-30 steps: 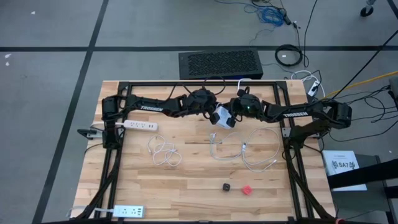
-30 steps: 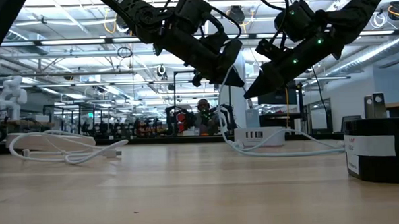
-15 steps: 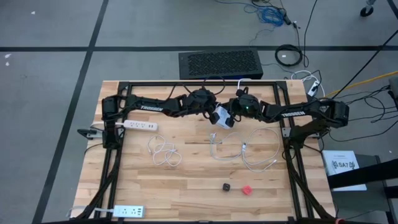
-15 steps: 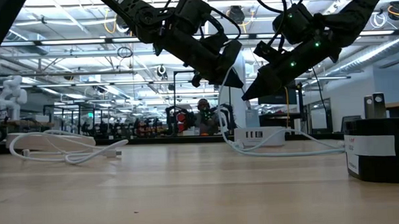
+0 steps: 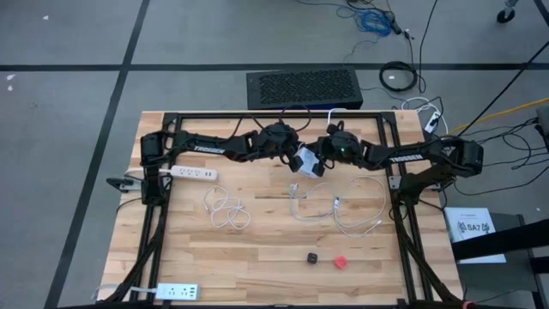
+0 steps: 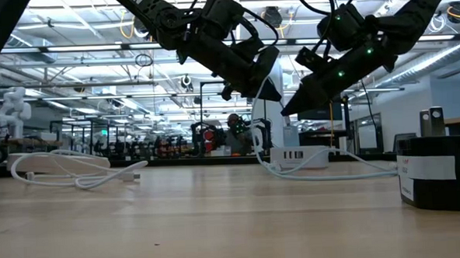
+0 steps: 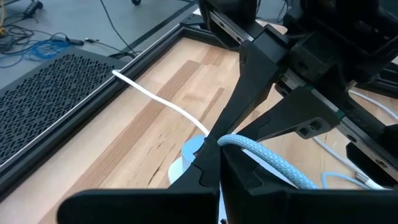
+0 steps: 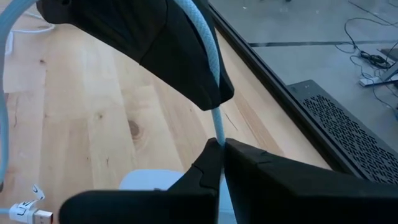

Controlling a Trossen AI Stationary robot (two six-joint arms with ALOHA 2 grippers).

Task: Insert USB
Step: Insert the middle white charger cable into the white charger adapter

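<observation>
- Low view, right foreground: a black block (image 6: 436,170) stands on the table (image 6: 218,223).
- Left gripper (image 5: 298,157) and right gripper (image 5: 322,161) meet at upper centre, both clamped on a braided cable (image 8: 210,81).
- Wrist views alone show this grip.
- A white charger block (image 5: 305,162) sits between them.
- Loose cables (image 5: 225,211) lie below; power strips (image 5: 194,172) at left.

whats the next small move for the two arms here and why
Probably ease the right gripper toward the white charger block by the left gripper. Both are shut, raised off the table and nearly tip to tip, the right pinching the light blue cable.
</observation>
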